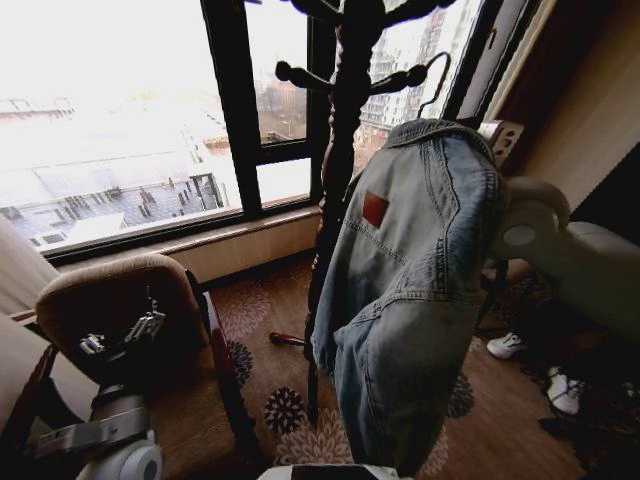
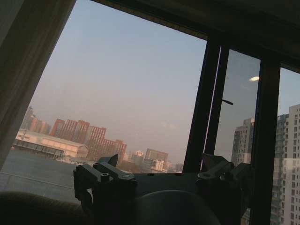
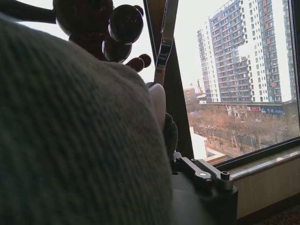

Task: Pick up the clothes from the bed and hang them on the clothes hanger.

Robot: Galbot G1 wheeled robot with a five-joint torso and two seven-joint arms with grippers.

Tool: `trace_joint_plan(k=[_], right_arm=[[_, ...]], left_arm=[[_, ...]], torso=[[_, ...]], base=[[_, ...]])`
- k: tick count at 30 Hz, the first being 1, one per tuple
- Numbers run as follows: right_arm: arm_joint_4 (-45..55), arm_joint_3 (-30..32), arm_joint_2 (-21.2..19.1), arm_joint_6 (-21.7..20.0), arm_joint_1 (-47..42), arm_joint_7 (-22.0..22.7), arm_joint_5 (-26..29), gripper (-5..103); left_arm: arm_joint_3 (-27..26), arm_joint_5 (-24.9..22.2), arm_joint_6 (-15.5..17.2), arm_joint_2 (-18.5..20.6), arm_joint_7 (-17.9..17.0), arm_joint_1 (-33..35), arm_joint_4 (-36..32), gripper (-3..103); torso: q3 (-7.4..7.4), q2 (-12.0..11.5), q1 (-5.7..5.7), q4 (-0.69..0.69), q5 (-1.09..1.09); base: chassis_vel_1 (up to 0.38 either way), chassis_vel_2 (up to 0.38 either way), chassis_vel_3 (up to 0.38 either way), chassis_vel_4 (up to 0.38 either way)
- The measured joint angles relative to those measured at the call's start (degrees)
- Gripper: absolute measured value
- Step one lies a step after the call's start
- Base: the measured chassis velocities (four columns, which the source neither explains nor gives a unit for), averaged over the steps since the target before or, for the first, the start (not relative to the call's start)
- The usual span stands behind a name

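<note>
Denim, light blue and faded, makes up the jacket (image 1: pixel 410 290), which hangs in front of the dark wooden coat stand (image 1: pixel 345 150) and just beside its post, an orange-red label (image 1: pixel 374 209) showing near the collar. A thin black wire hook (image 1: pixel 437 82) rises from the collar toward one knobbed arm of the stand; whether it rests on that arm cannot be told. The right arm (image 1: pixel 545 235), white and rounded, reaches in behind the jacket's shoulder on the side away from the stand, and its right gripper (image 3: pixel 176 154) is buried in cloth in the right wrist view, its fingers nearly closed, most likely on the jacket. The left gripper (image 1: pixel 125 335) sits low, well apart from the stand, above a brown padded chair back (image 1: pixel 115 290); in the left wrist view its fingers (image 2: pixel 103 176) are spread and hold nothing. Behind the stand runs a black-framed window (image 1: pixel 235 110).
</note>
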Motion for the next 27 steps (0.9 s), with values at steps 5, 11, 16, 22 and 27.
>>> trace_joint_plan(k=[5,11,16,22,27], right_arm=[[-1.22,-0.30,0.72,0.01,0.43,0.75,0.15,21],[-2.79,-3.27,2.84,0.00,2.88,1.10,0.10,21],[-3.53,-5.53,5.42,-0.01,4.52,2.27,-0.10,21],[-2.73,-6.64,6.90,-0.12,4.83,3.03,-0.52,21],[-0.72,-6.86,6.05,-0.40,5.26,2.48,-0.54,21]], left_arm=[[-0.02,0.01,-0.01,0.05,0.03,-0.06,0.07,100],[-0.01,0.01,-0.03,0.00,0.07,-0.38,0.37,100],[-0.10,-0.03,-0.10,0.02,0.10,-0.57,0.59,100],[-0.48,-0.43,-0.24,0.27,0.12,-0.87,0.96,100],[-0.41,-0.48,-0.27,0.30,0.12,-1.26,1.27,100]], torso=[[0.00,0.00,0.00,-0.02,0.00],[0.00,0.00,0.00,-0.02,0.00],[0.00,0.00,0.01,-0.05,0.00],[0.00,0.00,0.01,-0.04,0.02],[0.00,0.00,0.01,0.00,0.00]], base=[[0.000,0.000,0.000,0.000],[0.000,0.000,0.000,0.000],[0.000,0.000,0.000,0.000],[0.000,0.000,0.000,0.000],[0.000,0.000,0.000,0.000]])
